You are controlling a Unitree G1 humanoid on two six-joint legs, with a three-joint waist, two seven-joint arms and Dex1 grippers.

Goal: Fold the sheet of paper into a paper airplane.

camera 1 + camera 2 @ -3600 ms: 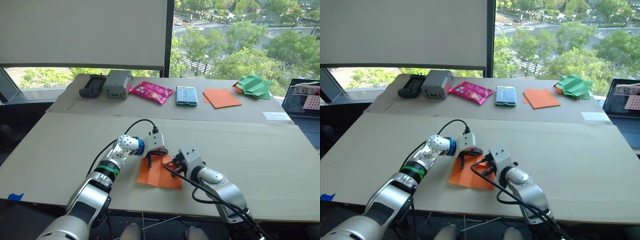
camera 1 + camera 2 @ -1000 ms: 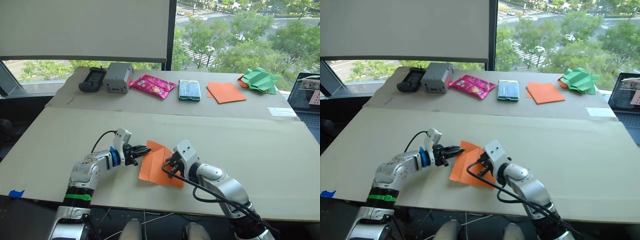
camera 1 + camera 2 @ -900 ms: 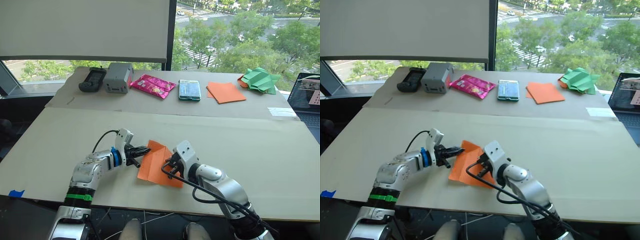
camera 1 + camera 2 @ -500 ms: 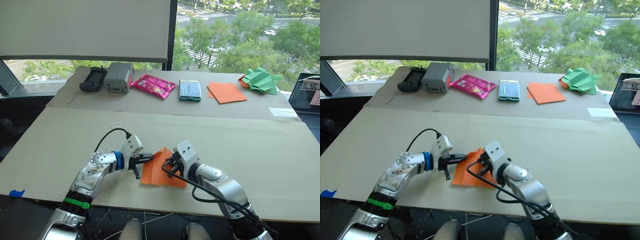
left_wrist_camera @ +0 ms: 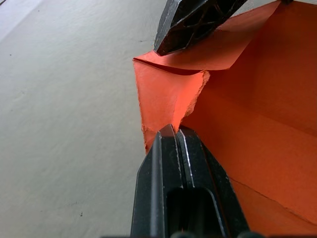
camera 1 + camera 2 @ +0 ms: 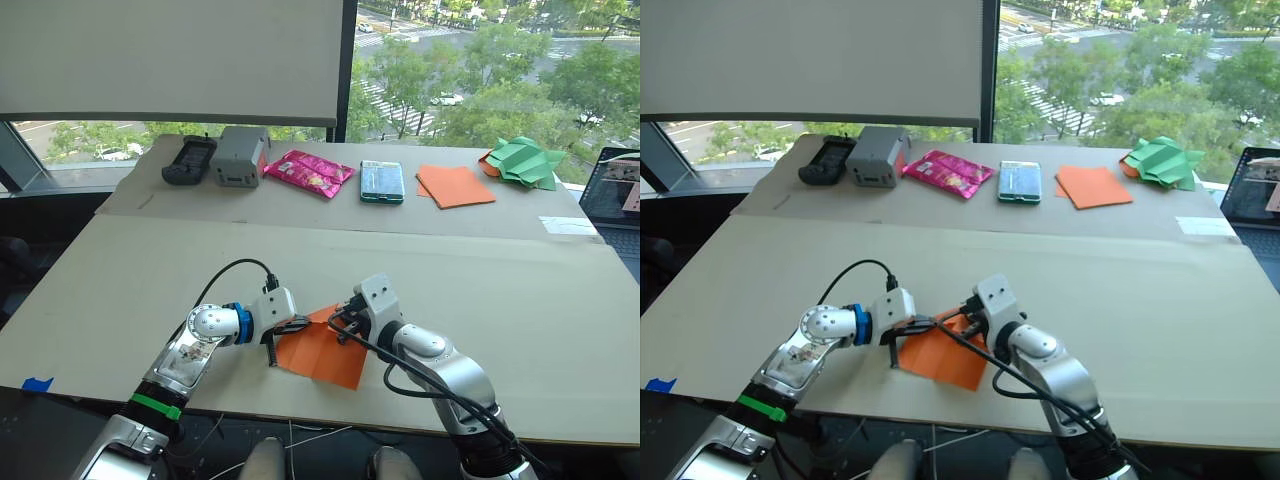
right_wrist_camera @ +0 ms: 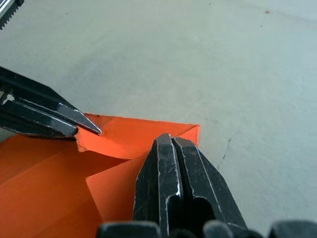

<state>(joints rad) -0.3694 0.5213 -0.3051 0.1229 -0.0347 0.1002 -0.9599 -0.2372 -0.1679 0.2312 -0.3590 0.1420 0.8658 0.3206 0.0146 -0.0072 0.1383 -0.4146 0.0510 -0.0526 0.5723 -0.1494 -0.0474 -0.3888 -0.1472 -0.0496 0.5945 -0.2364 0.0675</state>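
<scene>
Left jaws: pressed together on a torn-looking folded corner of the thin orange creased sheet of paper, as the left wrist view shows; left gripper sits at the sheet's left edge.
Right jaws: pressed together over the sheet's folded far corner, as the right wrist view shows; right gripper sits at that corner, close beside the left one.
Sheet position: lying on the near part of the pale beige table, between the two grippers, one corner flap folded over.
Far row, left to right: black handheld device; grey box; pink foil packet; teal-edged plastic case; neat stack of smooth orange sheets; crumpled green paper.
Right edge: open laptop, partly cut off.
</scene>
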